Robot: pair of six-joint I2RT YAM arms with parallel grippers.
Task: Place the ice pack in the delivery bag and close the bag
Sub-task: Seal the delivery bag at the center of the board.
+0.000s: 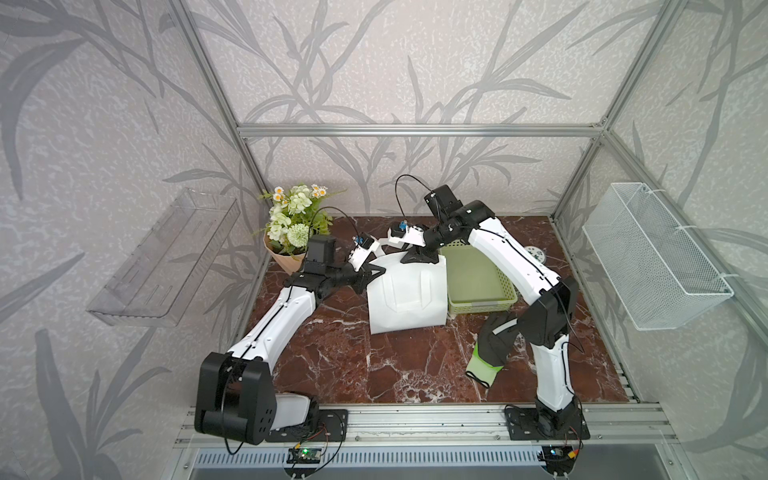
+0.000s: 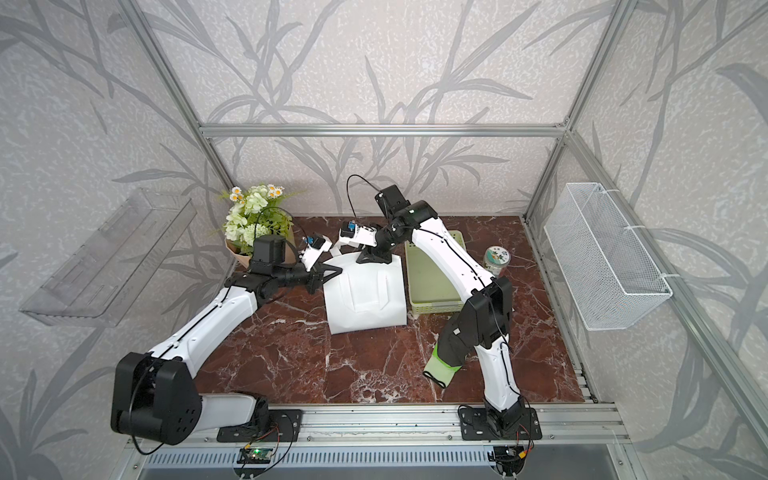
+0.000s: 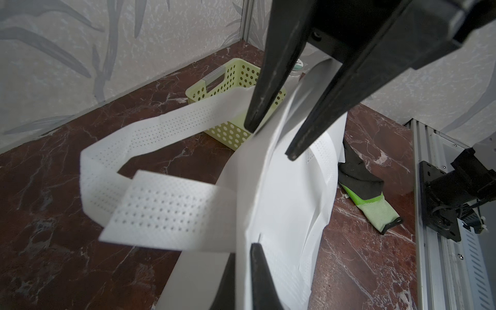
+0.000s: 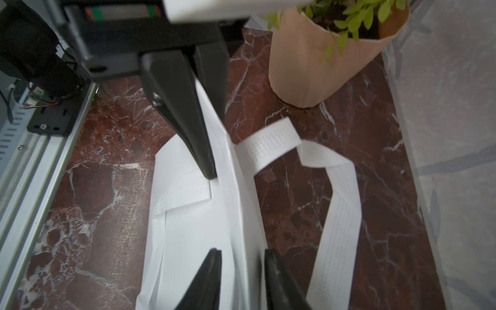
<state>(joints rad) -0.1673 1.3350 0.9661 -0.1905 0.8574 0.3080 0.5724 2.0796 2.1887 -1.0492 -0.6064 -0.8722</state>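
Note:
The white delivery bag (image 1: 405, 297) (image 2: 365, 299) sits mid-table, pressed flat, with its mouth edge up. My left gripper (image 1: 376, 272) (image 3: 243, 255) is shut on the bag's rim at its left corner. My right gripper (image 1: 419, 258) (image 4: 241, 252) is open, its two fingers straddling the same rim further right without pinching it. In the left wrist view the bag (image 3: 281, 201) runs between both grippers, and a strap handle (image 3: 150, 204) loops onto the marble. The right wrist view shows the bag (image 4: 188, 228) and that strap handle (image 4: 341, 214). The ice pack is out of view.
A green basket (image 1: 478, 282) stands right against the bag. A flower pot (image 1: 291, 237) is at the back left, a jar (image 2: 496, 259) at the back right, and a black-and-green glove (image 1: 486, 353) under the right arm. A wire basket (image 1: 656, 257) and a clear shelf (image 1: 166, 257) hang on the side walls.

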